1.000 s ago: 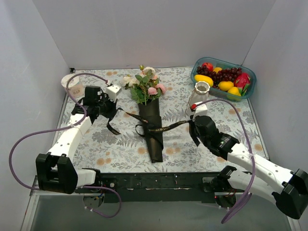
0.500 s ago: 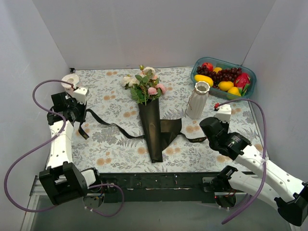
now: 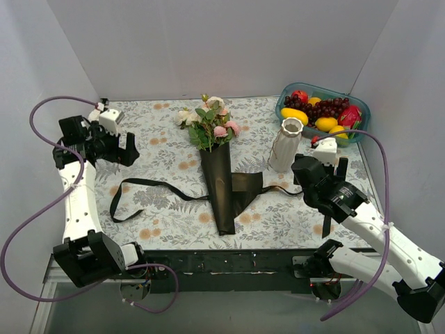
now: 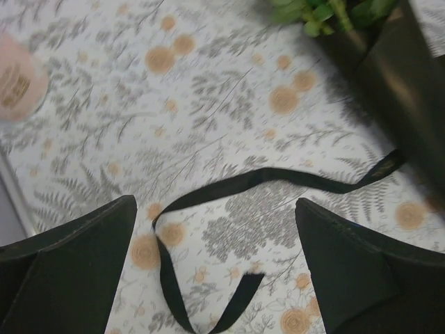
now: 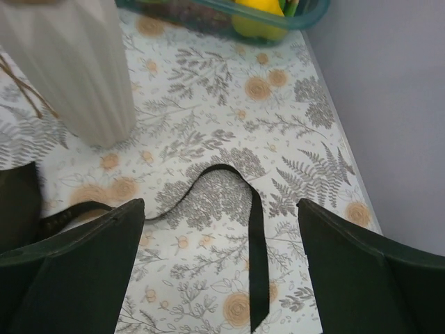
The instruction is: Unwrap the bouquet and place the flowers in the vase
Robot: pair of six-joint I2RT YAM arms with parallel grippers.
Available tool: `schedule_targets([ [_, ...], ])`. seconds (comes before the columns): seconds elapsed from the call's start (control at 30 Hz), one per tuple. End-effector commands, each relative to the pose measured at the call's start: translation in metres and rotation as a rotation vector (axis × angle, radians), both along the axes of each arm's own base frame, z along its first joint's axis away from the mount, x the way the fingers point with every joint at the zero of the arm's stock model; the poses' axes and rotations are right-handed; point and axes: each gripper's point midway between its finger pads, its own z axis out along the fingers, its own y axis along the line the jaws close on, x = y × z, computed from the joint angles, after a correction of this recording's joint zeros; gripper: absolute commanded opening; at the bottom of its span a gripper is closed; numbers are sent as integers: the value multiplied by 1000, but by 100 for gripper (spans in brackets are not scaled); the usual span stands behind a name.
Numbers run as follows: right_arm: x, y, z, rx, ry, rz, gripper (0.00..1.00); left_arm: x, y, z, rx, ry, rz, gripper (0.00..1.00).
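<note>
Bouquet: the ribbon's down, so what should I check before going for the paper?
1. Left gripper open, empty: ok.
2. Right gripper open, empty: ok.
3. Ribbon untied, ends slack on the table: ok.
4. Ribbon free of the black wrapping paper: cannot tell; it runs to the paper on both sides.
5. Paper off the flowers: not ok; one flap open, rest closed.
6. Vase upright, no flowers in it: ok.

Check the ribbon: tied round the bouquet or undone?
Undone. The ribbon lies slack on the tablecloth either side of the black wrapping paper, loose ends free, no knot visible.
</note>
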Motion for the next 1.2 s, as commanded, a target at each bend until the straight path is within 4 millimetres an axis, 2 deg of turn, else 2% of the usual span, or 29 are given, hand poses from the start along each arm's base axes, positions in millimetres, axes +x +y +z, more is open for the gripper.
schedule_targets([
  [0.0,21,27,47,94,-118,111,98,-9,-76,32,-234,12,-287,98],
  [0.03,23,31,52,102,-126,119,98,-6,-88,29,-261,26,-327,98],
  [0.07,25,34,51,90,-114,132,98,-8,-108,28,-288,27,-390,98],
  [0.1,26,40,50,99,-105,159,98,-7,-117,26,-302,25,-420,98],
  [0.13,27,45,47,102,-95,184,98,-3,-126,15,-318,34,-441,98],
  [0.17,29,53,49,124,-112,218,98,-5,-144,9,-322,51,-495,98],
  [0.3,27,73,43,187,-119,318,98,0,-179,-24,-377,128,-617,98],
  [0.33,27,75,43,194,-127,335,98,2,-183,-28,-401,139,-643,98],
  [0.37,25,76,41,202,-135,350,98,9,-187,-41,-420,163,-672,98],
  [0.43,24,82,40,219,-146,387,98,8,-194,-47,-477,186,-733,98],
  [0.5,22,84,37,218,-147,408,98,18,-198,-59,-504,187,-804,98],
  [0.57,22,86,36,211,-146,421,98,19,-204,-65,-560,223,-835,98],
  [0.6,22,87,34,210,-143,426,98,29,-206,-75,-567,229,-852,98],
  [0.73,21,91,33,208,-150,448,98,42,-212,-90,-595,265,-881,98],
  [0.97,26,101,28,201,-146,480,96,57,-235,-108,-516,248,-904,98],
  [1.17,26,109,21,212,-140,518,95,76,-250,-106,-478,191,-888,98],
])
